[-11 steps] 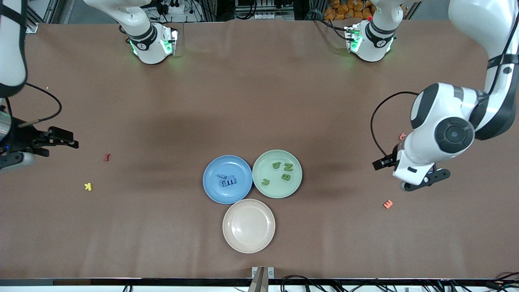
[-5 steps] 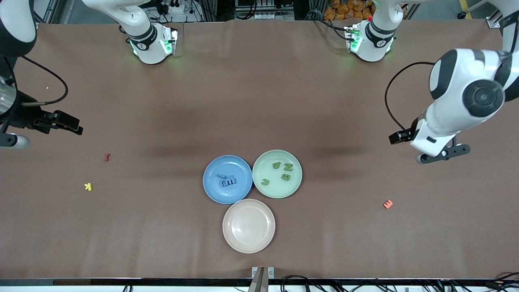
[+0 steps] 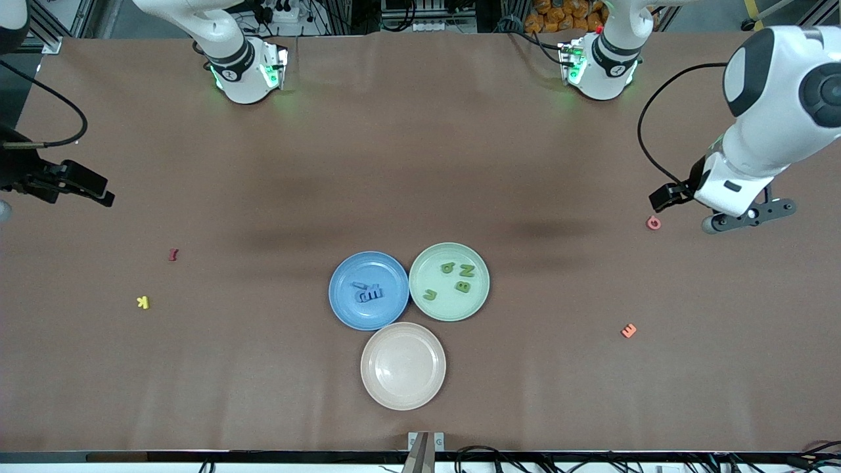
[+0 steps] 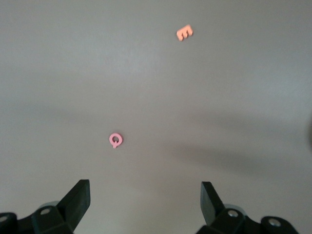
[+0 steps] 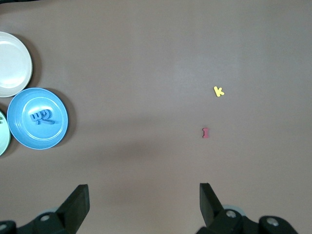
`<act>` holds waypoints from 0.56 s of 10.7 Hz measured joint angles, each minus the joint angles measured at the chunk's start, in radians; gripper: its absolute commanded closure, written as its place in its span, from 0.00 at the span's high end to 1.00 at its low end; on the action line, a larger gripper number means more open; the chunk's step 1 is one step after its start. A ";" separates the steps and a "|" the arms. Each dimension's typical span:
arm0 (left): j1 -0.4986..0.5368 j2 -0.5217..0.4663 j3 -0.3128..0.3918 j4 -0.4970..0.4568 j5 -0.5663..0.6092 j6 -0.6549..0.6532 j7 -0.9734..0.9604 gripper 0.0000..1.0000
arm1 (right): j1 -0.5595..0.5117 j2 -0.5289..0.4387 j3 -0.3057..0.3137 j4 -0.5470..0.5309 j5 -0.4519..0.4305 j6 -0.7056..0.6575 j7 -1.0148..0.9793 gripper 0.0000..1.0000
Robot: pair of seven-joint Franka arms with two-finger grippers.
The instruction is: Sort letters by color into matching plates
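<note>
Three plates sit clustered near the middle of the tabletop, toward the front-camera edge: the blue plate (image 3: 368,290) and the pale green plate (image 3: 449,282) side by side with rims touching, and the beige plate (image 3: 403,365) just nearer the camera, tucked against both. The blue letters (image 3: 368,292) lie bunched in a heap in the blue plate; the green letters (image 3: 453,279) lie spread apart and flat in the green one. The beige plate holds nothing.

Four letters lie loose on the bare brown tabletop, nothing crowding them. Toward the right arm's end are a red letter (image 3: 173,254), its long axis running roughly toward the camera, and a yellow K (image 3: 142,302) nearer the camera edge. Toward the left arm's end are a pink ring-shaped letter (image 3: 653,223) and, well apart and nearer the camera, an orange E (image 3: 629,330) lying tilted.

The left gripper (image 3: 746,217) hangs over the tabletop just beside the pink letter, fingers spread wide and holding nothing. The right gripper (image 3: 72,184) hangs at the right arm's edge of the tabletop, also wide open and empty
</note>
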 measured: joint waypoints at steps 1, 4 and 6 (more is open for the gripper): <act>0.005 -0.016 0.002 0.010 0.000 0.027 0.000 1.00 | 0.000 0.000 0.000 0.001 -0.001 0.000 0.005 1.00; 0.038 -0.035 0.007 0.123 -0.035 0.046 0.098 1.00 | 0.000 0.003 0.004 0.001 -0.001 0.004 0.029 1.00; 0.053 -0.037 0.008 0.186 -0.064 -0.007 0.201 1.00 | 0.000 0.006 0.005 0.001 -0.001 0.017 0.032 1.00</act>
